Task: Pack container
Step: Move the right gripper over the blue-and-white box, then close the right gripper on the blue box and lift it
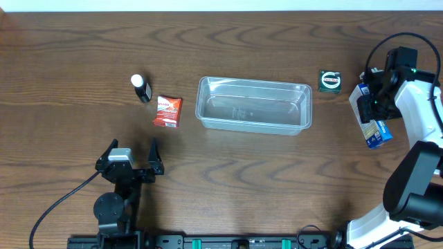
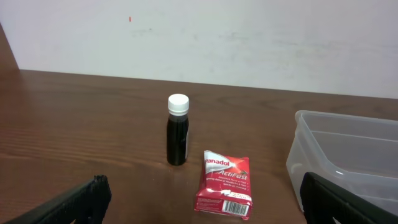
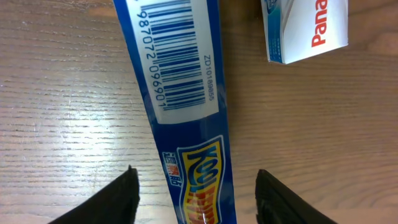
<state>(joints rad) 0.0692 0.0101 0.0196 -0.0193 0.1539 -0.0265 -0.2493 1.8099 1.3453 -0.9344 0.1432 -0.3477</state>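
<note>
The clear plastic container (image 1: 253,104) sits empty at the table's middle; its corner shows in the left wrist view (image 2: 348,155). A red Panadol packet (image 1: 167,111) and a small dark bottle with a white cap (image 1: 141,88) lie to its left, both ahead of my open left gripper (image 1: 133,153) in the left wrist view, packet (image 2: 224,182), bottle (image 2: 177,130). My right gripper (image 1: 377,104) is half open, its fingers on either side of a blue box (image 3: 180,106) lying on the table at the far right. A white Panadol box (image 3: 305,28) lies beside it.
A small dark green packet (image 1: 330,81) lies just right of the container's far corner. The left arm's base and cable sit at the table's near edge. A pale wall stands behind the table.
</note>
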